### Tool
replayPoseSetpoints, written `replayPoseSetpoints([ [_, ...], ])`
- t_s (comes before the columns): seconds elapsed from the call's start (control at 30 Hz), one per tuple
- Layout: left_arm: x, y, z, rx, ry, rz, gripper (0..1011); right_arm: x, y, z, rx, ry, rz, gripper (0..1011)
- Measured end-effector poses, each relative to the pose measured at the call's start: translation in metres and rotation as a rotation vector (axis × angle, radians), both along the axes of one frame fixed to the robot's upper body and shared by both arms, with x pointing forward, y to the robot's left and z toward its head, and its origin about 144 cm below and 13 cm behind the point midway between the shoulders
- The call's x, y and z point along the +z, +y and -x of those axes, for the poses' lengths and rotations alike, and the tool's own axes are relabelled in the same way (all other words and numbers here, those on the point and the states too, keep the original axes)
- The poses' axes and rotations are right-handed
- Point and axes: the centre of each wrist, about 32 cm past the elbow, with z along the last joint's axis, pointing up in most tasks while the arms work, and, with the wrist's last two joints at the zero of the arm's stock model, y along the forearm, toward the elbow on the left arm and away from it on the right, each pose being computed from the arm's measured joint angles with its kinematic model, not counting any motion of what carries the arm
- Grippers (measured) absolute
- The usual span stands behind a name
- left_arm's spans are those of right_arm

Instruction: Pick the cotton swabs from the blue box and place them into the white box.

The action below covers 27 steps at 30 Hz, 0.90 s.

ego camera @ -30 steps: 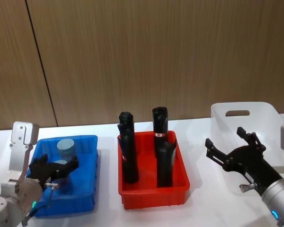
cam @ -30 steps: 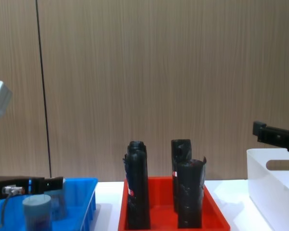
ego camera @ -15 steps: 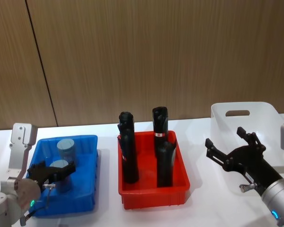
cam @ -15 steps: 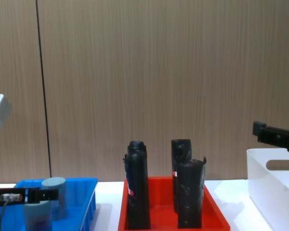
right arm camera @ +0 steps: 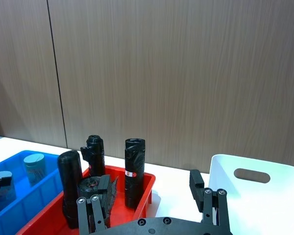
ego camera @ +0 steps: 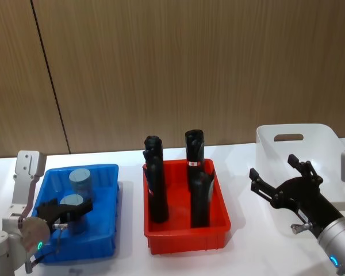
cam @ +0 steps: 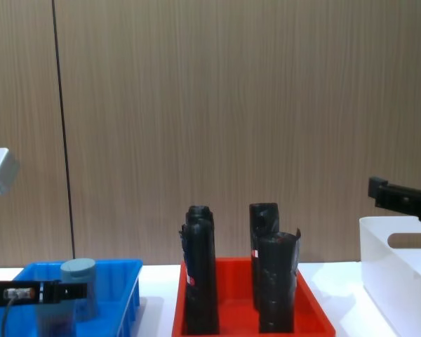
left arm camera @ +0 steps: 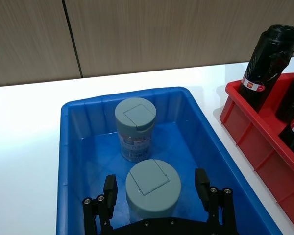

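The left gripper (left arm camera: 156, 187) sits low inside the blue box (left arm camera: 64, 147). Its two fingers (left arm camera: 110, 188) are wide apart and it holds nothing. There are two tubs of cotton swabs in this box. The near tub (left arm camera: 153, 185) stands upright right between the fingers, with a small gap on each side, so nothing touches it. There is bare blue floor between each finger and the side walls of the box. The far tub (left arm camera: 135, 128) stands just behind the near one, closer to the back wall.

The red tray (ego camera: 187, 237) sits beside the blue box on the bench (ego camera: 241, 167), with tall black rolls (ego camera: 155, 190) standing in it. The white box (ego camera: 329, 138) is on the other side of the red tray. The right gripper (ego camera: 271, 167) hangs in the air next to the white box. It is wide open too and holds nothing.
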Motion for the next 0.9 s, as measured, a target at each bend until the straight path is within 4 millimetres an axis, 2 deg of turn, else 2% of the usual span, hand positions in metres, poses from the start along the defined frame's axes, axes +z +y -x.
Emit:
replayPoseSetpoints([
  [0.17, -0.002, 0.0003, -0.0035, -0.008, 0.008, 0.004, 941, 0.0, 0.0, 0.0, 0.0, 0.0, 0.0, 1002],
  [0.47, -0.0035, -0.0008, -0.0083, -0.013, 0.018, 0.004, 689, 0.0, 0.0, 0.0, 0.0, 0.0, 0.0, 1002],
  [0.9, -0.0007, -0.0028, -0.0082, -0.033, 0.0, -0.025, 671, 0.0, 0.0, 0.0, 0.0, 0.0, 0.0, 1002],
])
